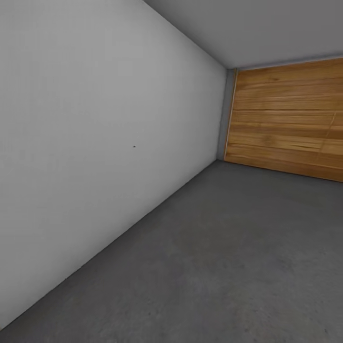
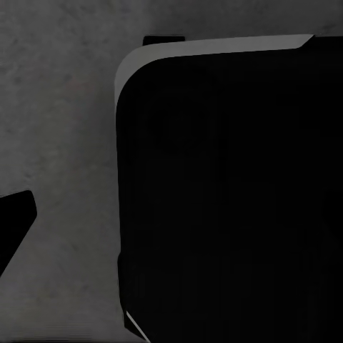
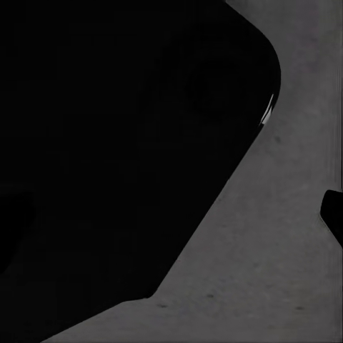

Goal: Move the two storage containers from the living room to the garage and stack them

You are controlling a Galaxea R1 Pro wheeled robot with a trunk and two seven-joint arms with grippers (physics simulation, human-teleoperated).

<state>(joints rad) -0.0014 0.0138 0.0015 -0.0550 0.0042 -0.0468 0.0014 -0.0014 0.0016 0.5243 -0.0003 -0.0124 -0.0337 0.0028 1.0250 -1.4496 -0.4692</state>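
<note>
Grey-white wall [image 1: 95, 143] runs along the left of the head view and meets a wooden plank garage door [image 1: 290, 119] at the far corner, under a pale ceiling [image 1: 267, 24]. Dark grey, mottled concrete floor [image 1: 228, 257] spreads from the foot of the wall across the lower right of that view; this is the garage.

From the left wrist camera, the same rough concrete shows beside a large black rounded body [image 2: 229, 200] with a thin pale edge, which looks like part of the robot. A small black tip [image 2: 14, 221] pokes in at the frame's edge, possibly a finger of the left hand; whether that hand is released or clenched cannot be told.

From the right wrist camera, another black rounded mass [image 3: 121, 157] covers much of the concrete, and a small dark tip [image 3: 333, 214] sits at the edge. The right hand's state cannot be told either.
</note>
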